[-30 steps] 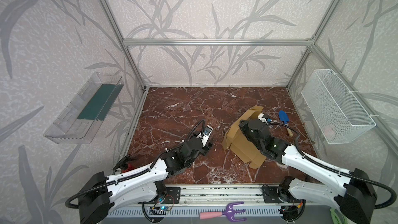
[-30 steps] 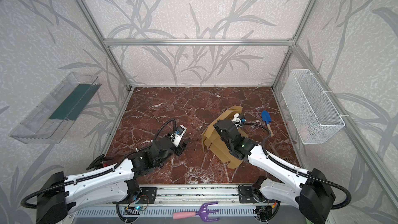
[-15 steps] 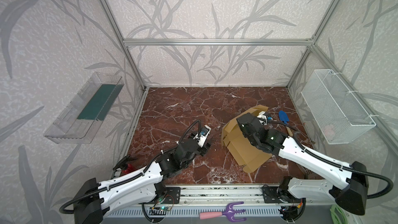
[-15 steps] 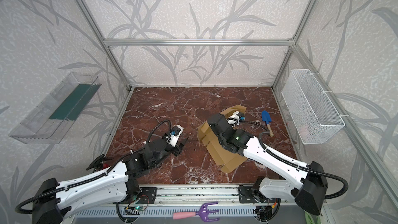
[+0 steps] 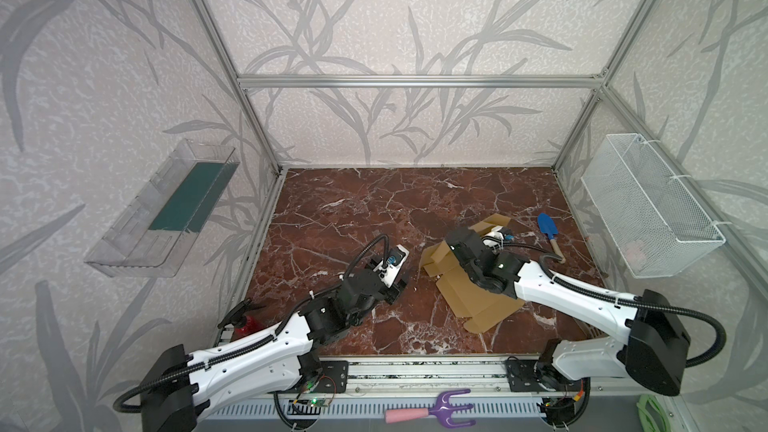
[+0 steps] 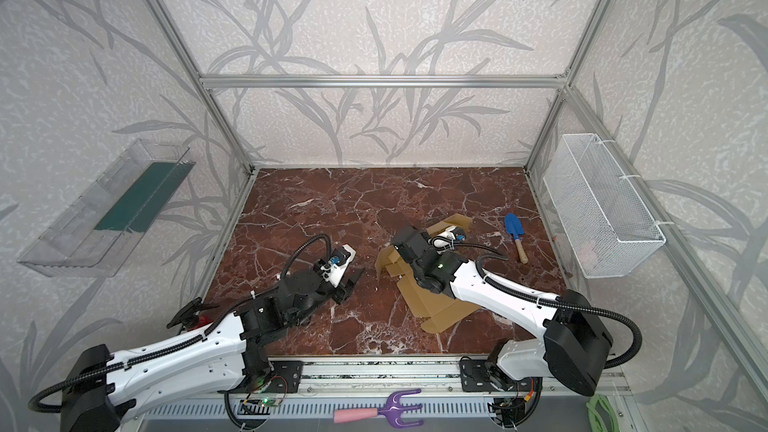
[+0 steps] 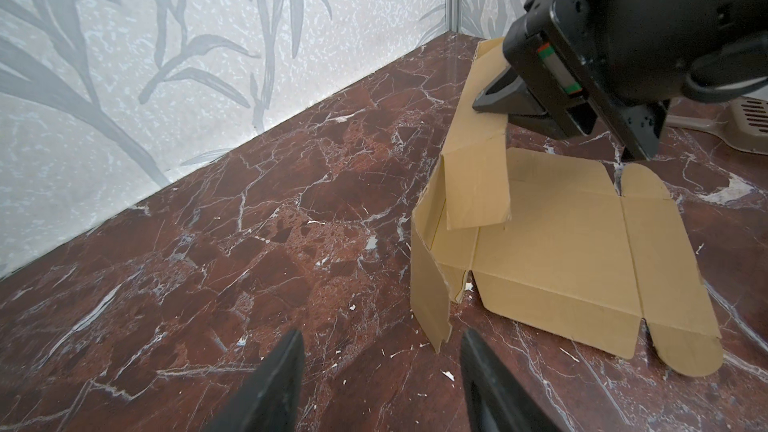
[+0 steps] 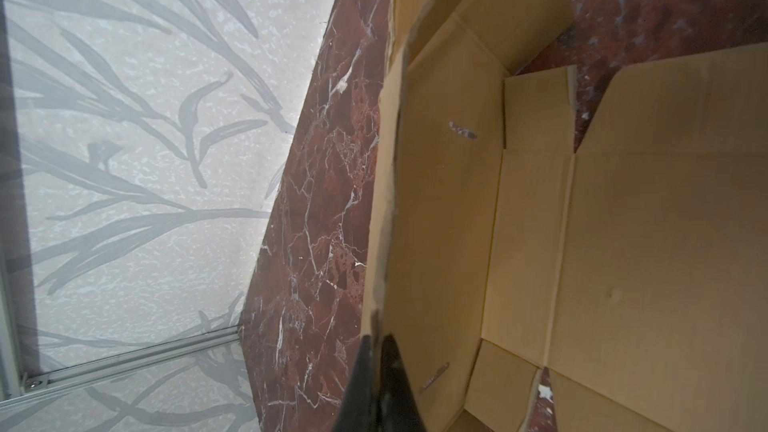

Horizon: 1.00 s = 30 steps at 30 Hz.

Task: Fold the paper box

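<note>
Paper box (image 5: 469, 297), long axis roughly near-to-far

paper box (image 7: 552, 243): matt tan corrugated cardboard, fibrous cut edges
surface (image 5: 353, 209): glossy red-brown marble, white veins
basket (image 5: 640, 201): white-coated wire mesh
wall tray (image 5: 124, 243): clear glossy plastic
frame (image 5: 415, 81): brushed metal

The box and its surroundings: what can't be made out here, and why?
- Box middle, both top views: covered by the right arm.
- Box outer flaps, right wrist view: cut off by the picture's edges.
- Left fingers, left wrist view: only tips show, rest cut off.
- Pink thing in wire basket, top views: too small.
</note>
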Tool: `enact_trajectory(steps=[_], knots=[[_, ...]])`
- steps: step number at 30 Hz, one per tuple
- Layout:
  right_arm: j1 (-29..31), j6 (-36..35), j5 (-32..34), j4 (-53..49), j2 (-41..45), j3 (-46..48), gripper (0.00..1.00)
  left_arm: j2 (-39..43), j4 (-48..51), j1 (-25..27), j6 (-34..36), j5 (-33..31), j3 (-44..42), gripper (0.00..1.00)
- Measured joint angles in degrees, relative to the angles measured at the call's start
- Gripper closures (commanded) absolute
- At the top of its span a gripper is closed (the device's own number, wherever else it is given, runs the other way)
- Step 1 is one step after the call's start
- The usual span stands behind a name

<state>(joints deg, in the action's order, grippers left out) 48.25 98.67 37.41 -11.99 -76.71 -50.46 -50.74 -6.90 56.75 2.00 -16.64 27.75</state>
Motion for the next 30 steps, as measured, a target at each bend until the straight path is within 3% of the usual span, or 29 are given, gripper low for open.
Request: enact_trajectory(steps=[13, 20, 30], knots=[[-3.1, -5.3, -3.4, 12.2, -1.3, 3.4, 1.00, -4.7, -0.2, 0.2, 3.6, -2.6, -0.1, 0.38], [-3.8, -9.3, -4.1, 20.0, -2.8, 5.8, 1.00, -11.2, -2.2, 0.1, 6.0, -4.3, -0.1, 0.35], [-4.2, -12.9, -8.4, 30.2, -4.4, 10.7, 1.00, -19.7, -12.0, -3.1, 6.9, -4.3, -0.5, 0.32]])
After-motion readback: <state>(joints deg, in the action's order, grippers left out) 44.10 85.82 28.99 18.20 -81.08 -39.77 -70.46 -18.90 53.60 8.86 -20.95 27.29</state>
